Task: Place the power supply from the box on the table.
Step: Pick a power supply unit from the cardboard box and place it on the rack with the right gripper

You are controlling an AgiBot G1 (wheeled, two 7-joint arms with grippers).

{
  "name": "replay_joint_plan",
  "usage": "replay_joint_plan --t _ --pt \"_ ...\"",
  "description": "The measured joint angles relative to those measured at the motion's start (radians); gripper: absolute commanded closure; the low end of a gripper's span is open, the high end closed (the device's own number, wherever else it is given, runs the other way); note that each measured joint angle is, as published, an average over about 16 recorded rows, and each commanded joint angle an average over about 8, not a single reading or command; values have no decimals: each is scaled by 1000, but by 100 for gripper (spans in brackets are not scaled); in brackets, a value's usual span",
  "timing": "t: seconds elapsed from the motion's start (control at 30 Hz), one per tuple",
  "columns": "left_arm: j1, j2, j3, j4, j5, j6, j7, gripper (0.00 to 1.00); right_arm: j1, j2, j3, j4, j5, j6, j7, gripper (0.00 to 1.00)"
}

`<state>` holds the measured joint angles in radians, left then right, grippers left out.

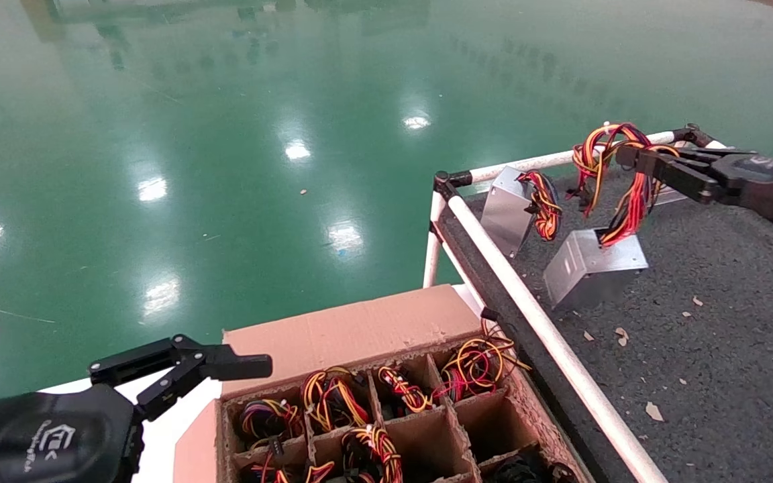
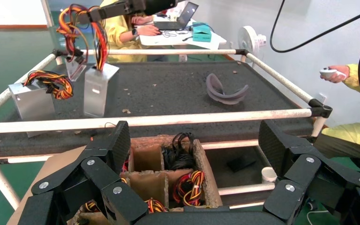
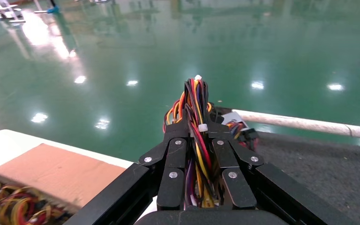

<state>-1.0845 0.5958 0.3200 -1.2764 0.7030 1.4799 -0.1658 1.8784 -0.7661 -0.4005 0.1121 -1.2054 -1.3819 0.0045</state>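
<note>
Glossy green floor (image 1: 225, 134) surrounds the table (image 1: 729, 349); right gripper (image 1: 635, 161) pinches the power supply (image 1: 594, 268) wires beside another supply (image 1: 507, 208); left gripper (image 1: 225, 365) spread by the box (image 1: 353, 329).

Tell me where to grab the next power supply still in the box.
Judging by the head view, take the wire loop from straight above. The supply in the box sits down inside a cardboard cell, casing hidden, only the bundle rising above the walls. The right tool holds one the same way.

Shiny green floor (image 1: 225, 134) all around, lights glaring off it. There's a grey curved band thing (image 2: 226, 90) lying flat, and two people in yellow: one at a laptop (image 2: 178, 16), the other's hand (image 2: 337, 72) holding a white controller.
</note>
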Motion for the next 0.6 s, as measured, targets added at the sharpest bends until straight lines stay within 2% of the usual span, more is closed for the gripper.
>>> replay_joint_plan --t 0.33,0.6 --pt "0 0 0 0 0 0 0 0 7 -61 4 -73 0 164 -49 100" --pt "0 0 1 0 0 0 0 0 -7 -101 7 -103 4 248 -64 100"
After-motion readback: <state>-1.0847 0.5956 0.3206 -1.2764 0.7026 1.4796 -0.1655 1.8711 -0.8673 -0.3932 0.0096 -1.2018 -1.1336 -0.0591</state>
